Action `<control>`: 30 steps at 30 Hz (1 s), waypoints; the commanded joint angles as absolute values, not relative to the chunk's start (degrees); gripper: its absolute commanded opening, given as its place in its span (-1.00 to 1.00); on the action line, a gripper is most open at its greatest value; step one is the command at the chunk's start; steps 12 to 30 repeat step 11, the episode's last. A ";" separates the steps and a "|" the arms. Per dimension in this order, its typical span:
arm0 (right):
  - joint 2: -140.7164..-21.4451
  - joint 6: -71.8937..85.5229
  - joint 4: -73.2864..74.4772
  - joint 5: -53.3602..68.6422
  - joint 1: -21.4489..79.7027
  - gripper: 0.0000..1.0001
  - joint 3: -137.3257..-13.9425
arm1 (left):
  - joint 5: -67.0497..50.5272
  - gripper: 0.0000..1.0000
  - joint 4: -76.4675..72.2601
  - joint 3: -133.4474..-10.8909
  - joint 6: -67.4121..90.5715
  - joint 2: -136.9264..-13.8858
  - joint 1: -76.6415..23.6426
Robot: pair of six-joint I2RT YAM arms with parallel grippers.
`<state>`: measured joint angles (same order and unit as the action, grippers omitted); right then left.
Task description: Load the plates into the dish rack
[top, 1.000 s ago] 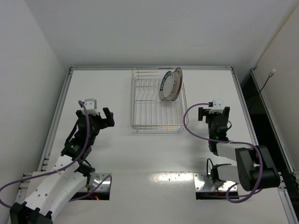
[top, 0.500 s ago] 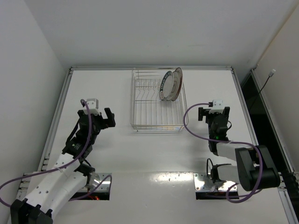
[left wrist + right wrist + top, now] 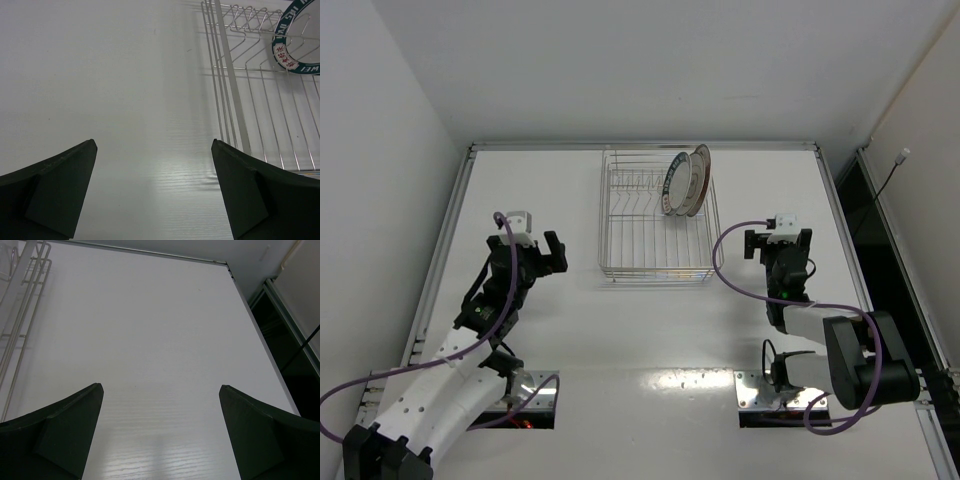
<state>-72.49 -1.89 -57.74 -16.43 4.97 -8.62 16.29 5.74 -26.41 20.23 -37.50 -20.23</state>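
Observation:
The silver wire dish rack (image 3: 638, 232) stands at the back middle of the white table. Plates stand on edge in its right rear part: the front one (image 3: 676, 186) has a dark blue-green patterned rim, and one behind it (image 3: 701, 176) shows a reddish rim edge. I cannot tell a third plate apart. My left gripper (image 3: 554, 254) is open and empty, left of the rack's near corner. In the left wrist view the gripper (image 3: 154, 146) faces bare table, with the rack (image 3: 235, 90) and the blue-green plate (image 3: 295, 47) at upper right. My right gripper (image 3: 778, 242) is open and empty, right of the rack.
A raised metal rim (image 3: 640, 146) runs along the table's back edge, with white walls behind and to the left. A dark gap (image 3: 865, 225) runs along the right edge. The right wrist view shows the rack's side (image 3: 20, 310) at far left.
My left arm has shifted slightly, its gripper still open beside the rack. The right arm, rack and plates have not moved.

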 commanded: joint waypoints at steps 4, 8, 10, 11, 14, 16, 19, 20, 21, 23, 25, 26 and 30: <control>-72.69 -1.67 -60.38 -13.63 5.27 0.98 -10.46 | 16.44 0.98 4.22 -28.30 20.83 -37.35 -20.83; -72.69 -1.67 -60.38 -13.10 5.27 0.98 -10.46 | 16.44 0.98 4.22 -28.30 20.83 -37.35 -20.83; -72.69 -1.67 -60.38 -13.10 5.27 0.98 -10.46 | 16.44 0.98 4.22 -28.30 20.83 -37.35 -20.83; -72.69 -1.67 -60.38 -13.10 5.27 0.98 -10.46 | 16.44 0.98 4.22 -28.30 20.83 -37.35 -20.83; -72.69 -1.67 -60.38 -13.10 5.27 0.98 -10.46 | 16.44 0.98 4.22 -28.30 20.83 -37.35 -20.83; -72.69 -1.67 -60.38 -13.10 5.27 0.98 -10.46 | 16.44 0.98 4.22 -28.30 20.83 -37.35 -20.83; -72.69 -1.67 -60.38 -13.10 5.27 0.98 -10.46 | 16.44 0.98 4.22 -28.30 20.83 -37.35 -20.83; -72.69 -1.67 -60.38 -13.10 5.27 0.98 -10.46 | 16.44 0.98 4.22 -28.30 20.83 -37.35 -20.83; -72.69 -1.67 -60.38 -13.10 5.27 0.98 -10.46 | 16.44 0.98 4.22 -28.30 20.83 -37.35 -20.83; -72.69 -1.67 -60.38 -13.10 5.27 0.98 -10.46 | 16.44 0.98 4.22 -28.30 20.83 -37.35 -20.83; -72.69 -1.67 -60.38 -13.10 5.27 0.98 -10.46 | 16.44 0.98 4.22 -28.30 20.83 -37.35 -20.83; -72.69 -1.67 -60.38 -13.10 5.27 0.98 -10.46 | 16.44 0.98 4.22 -28.30 20.83 -37.35 -20.83; -72.69 -1.67 -60.38 -13.10 5.27 0.98 -10.46 | 16.44 0.98 4.22 -28.30 20.83 -37.35 -20.83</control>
